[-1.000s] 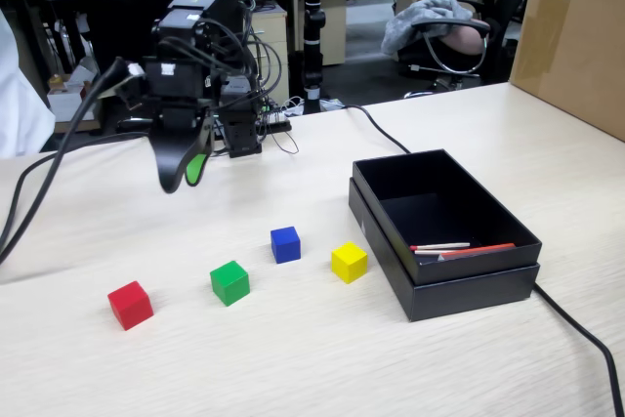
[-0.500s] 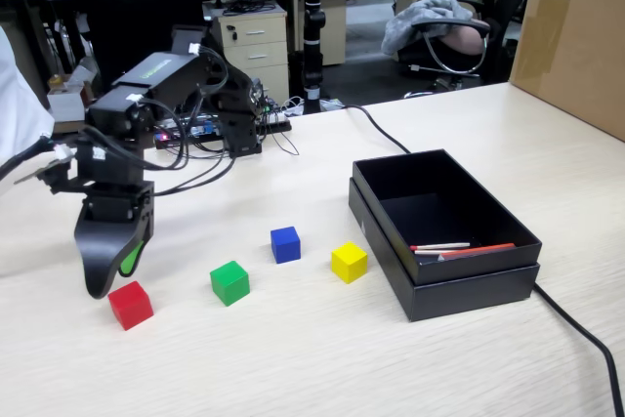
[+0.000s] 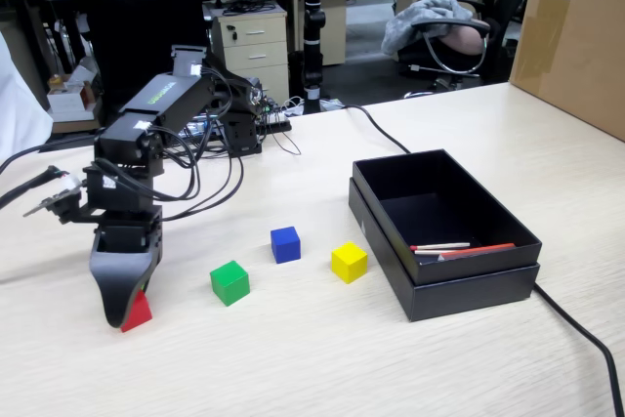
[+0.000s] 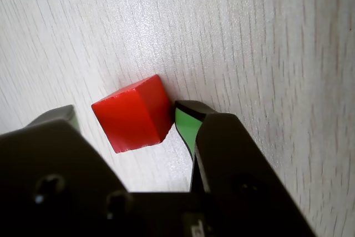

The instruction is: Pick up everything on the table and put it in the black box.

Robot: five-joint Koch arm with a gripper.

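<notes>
A red cube [image 3: 140,313] [image 4: 135,115] lies on the pale wood table at the front left. My gripper [image 3: 123,312] [image 4: 127,110] is lowered over it, jaws open on either side. In the wrist view the right jaw's green pad touches the cube's right edge, and the left jaw stands a little apart. A green cube [image 3: 229,282], a blue cube [image 3: 285,243] and a yellow cube [image 3: 349,262] sit on the table to the right. The open black box [image 3: 469,292] stands further right.
Red and white pen-like sticks [image 3: 457,249] lie inside the box. A black cable [image 3: 578,331] runs behind and past the box's right end. A cardboard box [image 3: 576,36] stands at the back right. Loose wires [image 3: 220,178] hang behind the arm.
</notes>
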